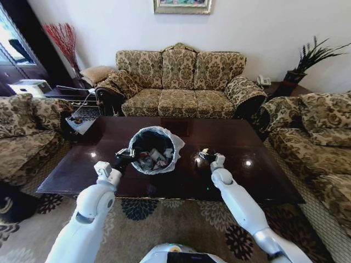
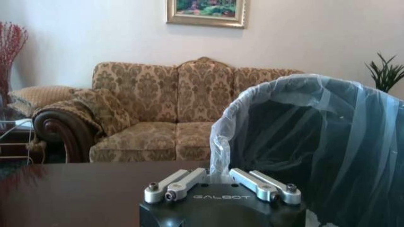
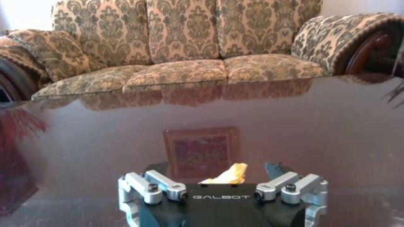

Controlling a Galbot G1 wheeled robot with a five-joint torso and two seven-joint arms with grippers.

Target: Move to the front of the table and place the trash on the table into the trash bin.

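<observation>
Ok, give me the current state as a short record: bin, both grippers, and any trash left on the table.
trash bin: on the table, white liner over its rim, trash inside
left gripper: at the bin's rim, shut on the liner
right gripper: low over the table beside the bin, open, around a yellowish paper scrap
scrap status: not yet in the bin
other loose trash on table: none visible

Head view: high, facing forward and down across worktop [image 1: 181, 137] to sofa [image 1: 178, 82] | Left wrist: low behind left claw [image 2: 221, 182], trash bin [image 2: 315, 151] close ahead | Right wrist: low behind right claw [image 3: 224, 182], skimming worktop | Shared: sofa beyond both claws
</observation>
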